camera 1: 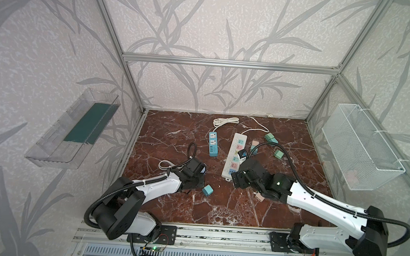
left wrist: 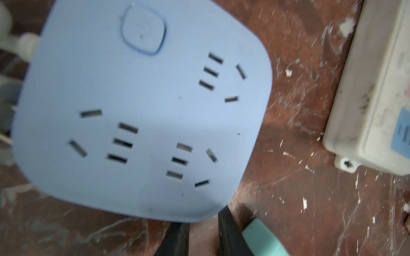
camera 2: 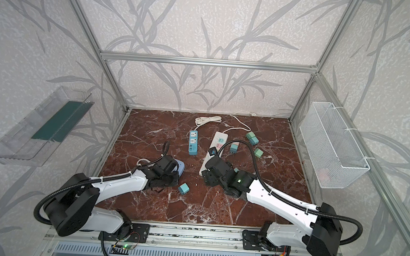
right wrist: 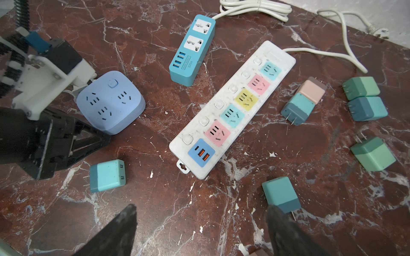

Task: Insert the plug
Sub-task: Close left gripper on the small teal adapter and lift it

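- The right gripper [right wrist: 202, 207] hangs over the marble table [right wrist: 168, 217] with its fingers spread wide and nothing between them. The teal plug [right wrist: 277, 190] I take for its target lies just off one fingertip, not in the gap. If it drops or closes from here, that finger could land on the plug or flick it across the slick stone.
- That plug sits beside the near end of the white power strip [right wrist: 233, 115]. That is mid-frame in both top views, where the gripper hides it.
- It lies flat on its side, long axis roughly across the strip's length. The dark end and prongs [right wrist: 293, 215] point away from the strip, level with the table. I'd say it needs lifting and turning prongs-down, and a skewed pinch could let it twist and miss the slots.
- Nothing holds the strip, so a hard push may simply slide it.
- The left gripper [right wrist: 106, 140] has its fingers slightly apart on nothing, right at the edge of the blue square socket [right wrist: 111, 104], centre-left in the top views.
- A second teal plug [camera 1: 207, 190] lies just beside that gripper, low centre, and any sweep could shove it. Its darker end is on the gripper's side; I can't make out its prongs for sure.
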You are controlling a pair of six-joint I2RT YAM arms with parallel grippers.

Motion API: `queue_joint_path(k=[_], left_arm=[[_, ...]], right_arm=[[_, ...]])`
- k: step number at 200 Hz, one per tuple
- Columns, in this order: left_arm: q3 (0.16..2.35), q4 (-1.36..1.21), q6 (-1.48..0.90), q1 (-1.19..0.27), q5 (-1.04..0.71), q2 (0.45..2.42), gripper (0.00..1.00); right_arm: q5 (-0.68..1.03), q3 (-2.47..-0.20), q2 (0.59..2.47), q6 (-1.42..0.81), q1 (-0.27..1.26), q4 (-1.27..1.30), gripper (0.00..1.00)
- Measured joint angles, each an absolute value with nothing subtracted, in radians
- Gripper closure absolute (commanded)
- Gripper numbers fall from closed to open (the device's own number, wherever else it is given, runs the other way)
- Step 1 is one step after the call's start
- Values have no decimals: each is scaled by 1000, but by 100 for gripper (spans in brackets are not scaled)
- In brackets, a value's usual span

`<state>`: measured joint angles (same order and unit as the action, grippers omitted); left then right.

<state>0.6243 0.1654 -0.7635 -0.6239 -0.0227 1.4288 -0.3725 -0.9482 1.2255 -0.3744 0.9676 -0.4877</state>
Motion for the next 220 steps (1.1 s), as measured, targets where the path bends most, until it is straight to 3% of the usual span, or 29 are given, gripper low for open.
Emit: queue_joint_path(k=[58, 86, 117, 153, 196, 220], left_arm=[[777, 25, -751, -625, 28, 1637, 69], [855, 15, -723, -618, 43, 1675, 71], [861, 75, -680, -619, 33, 1507, 55], [862, 228, -616, -648, 60, 1261, 52], [862, 491, -522, -715, 27, 1308, 45], [862, 573, -494, -792, 22, 1356, 35]], right_arm=[[-386, -921, 1207, -375, 957, -517, 7], [-387, -905, 1173, -374, 941, -538, 7], [-385, -888, 1127, -371, 927, -553, 8], [-379, -843, 1111, -371, 927, -526, 14], [-331, -834, 1133, -381, 901, -514, 8], [-267, -834, 1148, -369, 867, -513, 7]])
